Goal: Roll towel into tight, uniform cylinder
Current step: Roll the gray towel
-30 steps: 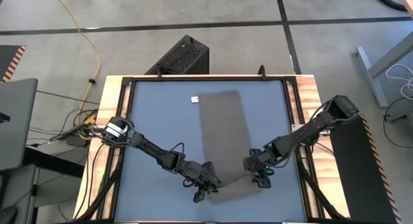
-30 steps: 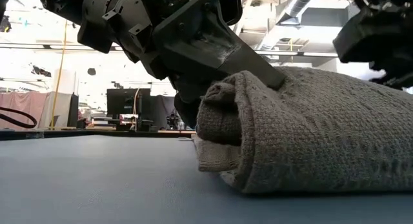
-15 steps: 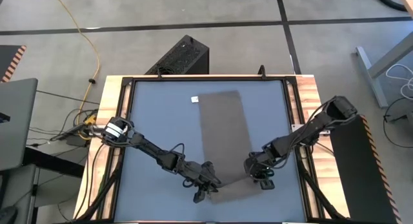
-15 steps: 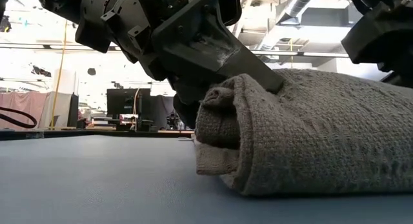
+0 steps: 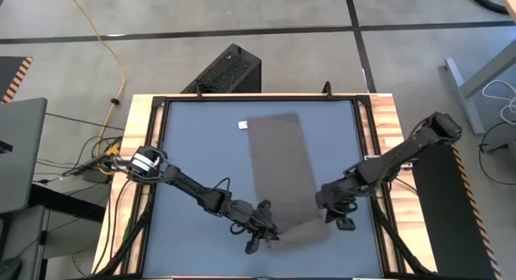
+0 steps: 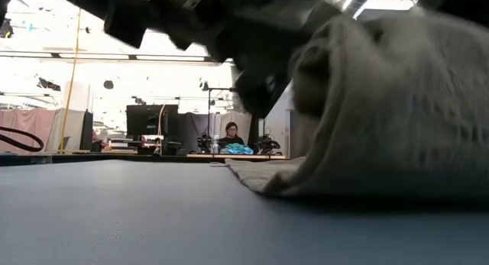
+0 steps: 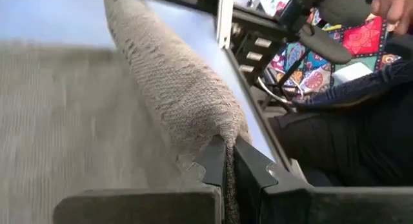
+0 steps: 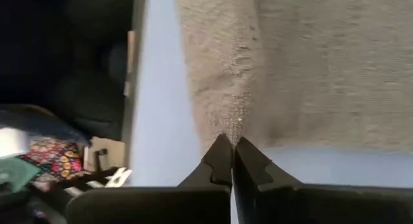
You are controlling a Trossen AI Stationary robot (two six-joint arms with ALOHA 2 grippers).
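A: Where is the towel (image 5: 280, 163) now?

B: It lies on the table (image 5: 193, 151), a long strip from about 12 o'clock down to 6 o'clock, a little right of the middle. The white tag (image 5: 243, 124) is at its far left corner. The near end is rolled up into a thick tube across the strip.

A: And the left claw (image 5: 266, 230)?

B: It is at the left end of the roll, at about 6 o'clock on the table. In the left wrist view the two fingers (image 7: 248, 169) are closed on the end of the roll, with cloth pinched between them.

A: The right claw (image 5: 332, 215)?

B: It is at the right end of the roll, at about 5 o'clock. Its fingers (image 8: 248, 166) are pressed together at the edge of the cloth. I think they pinch a bit of the towel, but the tips hide the contact.

A: What about the low view?

B: The roll (image 6: 382, 112) fills the right side and is blurred. A person (image 6: 231, 132) sits far behind.
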